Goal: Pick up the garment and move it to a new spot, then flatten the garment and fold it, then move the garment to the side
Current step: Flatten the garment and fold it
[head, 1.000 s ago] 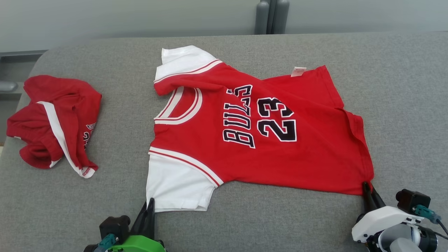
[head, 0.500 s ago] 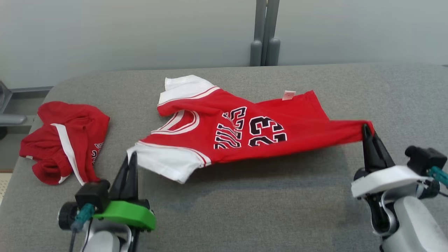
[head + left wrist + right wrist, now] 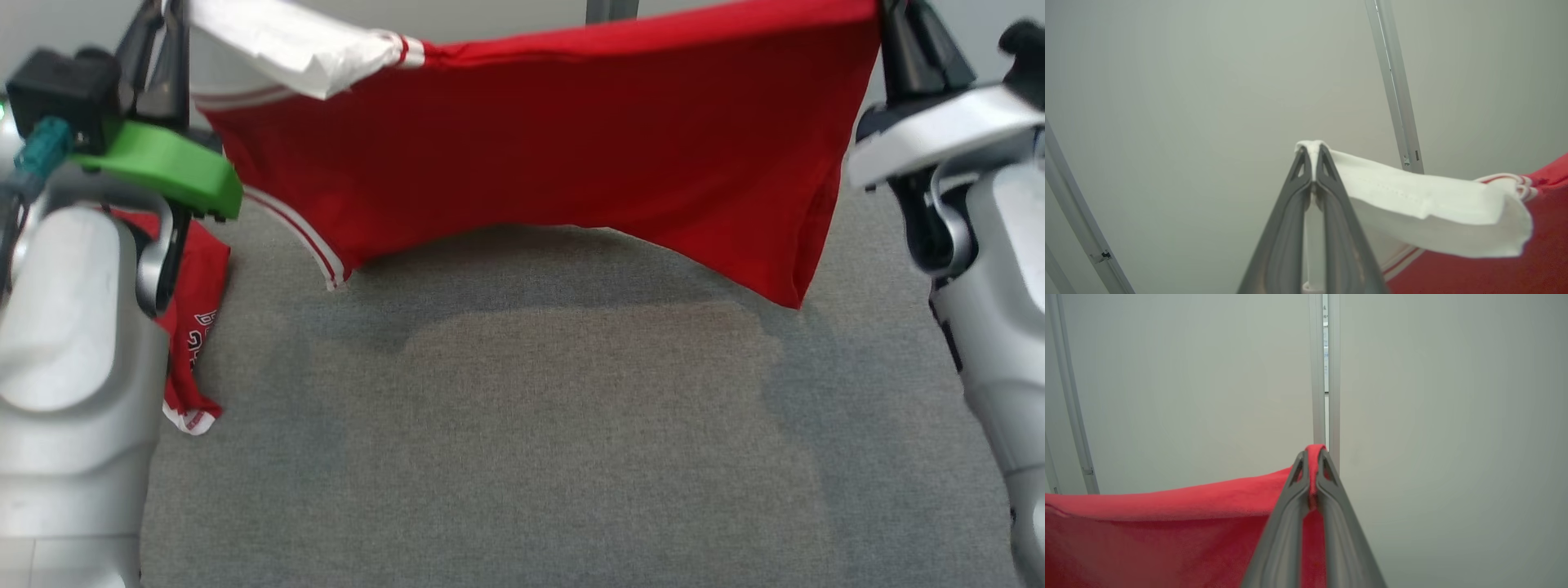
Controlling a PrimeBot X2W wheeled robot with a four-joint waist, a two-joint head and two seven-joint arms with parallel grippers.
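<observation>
Left wrist view: the left fingers [image 3: 1319,152] are squeezed narrow on the edge of a white sleeve of the garment [image 3: 1412,200]. A bit of white cloth pokes out past the tips, and the sleeve runs off right into the striped trim and the red body. Right wrist view is the same deal, with the right fingers [image 3: 1319,465] pinched on a red corner and the top edge stretching away left. In the head view the shirt hangs between the two arms like a banner, up in the air over the grey counter [image 3: 522,425]. Its low right corner droops lowest and its shadow falls on the counter underneath. On the left, partly behind the left arm, a second crumpled red garment [image 3: 196,327] with white trim lies on the counter. A pale wall [image 3: 1167,375] is behind it all.
</observation>
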